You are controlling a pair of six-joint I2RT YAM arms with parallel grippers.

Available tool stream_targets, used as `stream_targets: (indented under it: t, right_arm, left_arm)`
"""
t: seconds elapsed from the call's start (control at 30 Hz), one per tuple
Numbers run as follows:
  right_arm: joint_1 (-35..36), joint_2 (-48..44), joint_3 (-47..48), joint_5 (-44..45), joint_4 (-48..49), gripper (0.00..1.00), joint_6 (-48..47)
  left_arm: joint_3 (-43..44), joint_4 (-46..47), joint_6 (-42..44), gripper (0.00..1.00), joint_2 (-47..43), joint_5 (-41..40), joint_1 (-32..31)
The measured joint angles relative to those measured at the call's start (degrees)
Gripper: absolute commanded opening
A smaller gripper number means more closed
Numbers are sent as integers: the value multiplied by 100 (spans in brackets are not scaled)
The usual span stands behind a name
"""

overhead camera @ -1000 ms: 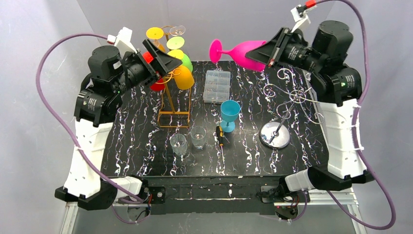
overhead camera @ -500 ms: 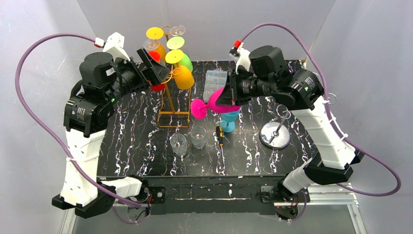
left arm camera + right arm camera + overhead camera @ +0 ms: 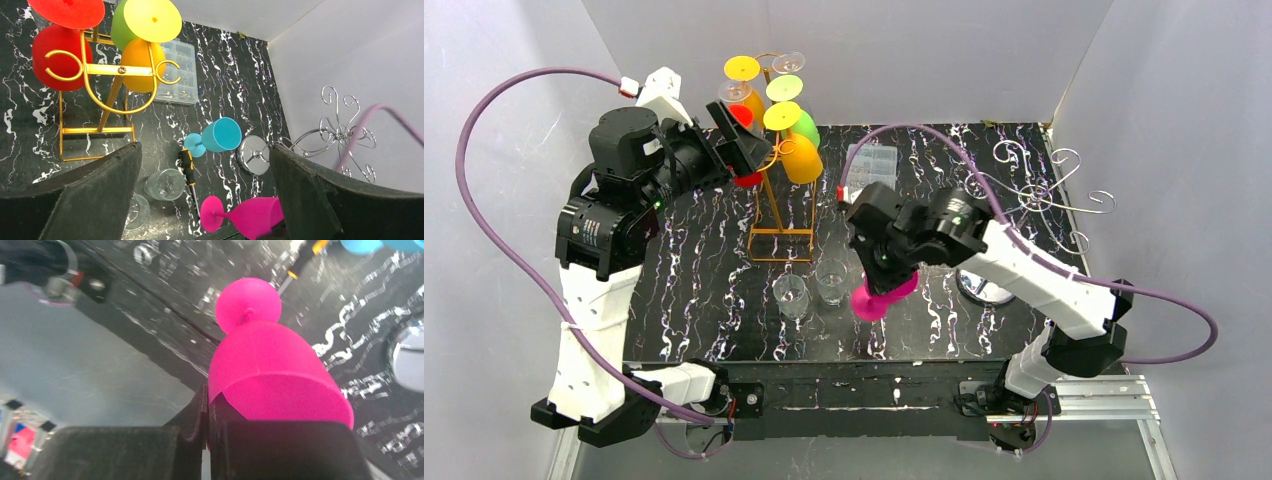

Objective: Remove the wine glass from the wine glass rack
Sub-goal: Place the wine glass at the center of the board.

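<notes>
Right gripper (image 3: 207,407) pinched tight on the pink wine glass (image 3: 272,375) rim — left gripper (image 3: 204,150) gaping wide, holding nothing.

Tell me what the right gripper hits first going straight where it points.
The table, probably near its front edge. The right gripper is shut on the pink glass, whose foot leads and would touch down first; depth is unclear.

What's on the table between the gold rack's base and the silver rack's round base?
The teal glass and the screwdriver, seen in the left wrist view.
</notes>
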Motion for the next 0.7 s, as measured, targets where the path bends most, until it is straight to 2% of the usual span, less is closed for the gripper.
stream_targets:
  t: [0.27,0.43,0.7]
  right_arm:
    - [48,-221,-1823,785,260,1,68]
    - [-33,-417,-2531,1075,678,1,142]
    - [-800,-535,-3300,925,1582,1,79]
  left_arm:
    - [0,-79,44,98,-2,-7,0]
    - [-2,-76,48,98,-2,-13,0]
    - [-52,-76,96,98,-7,-70,0]
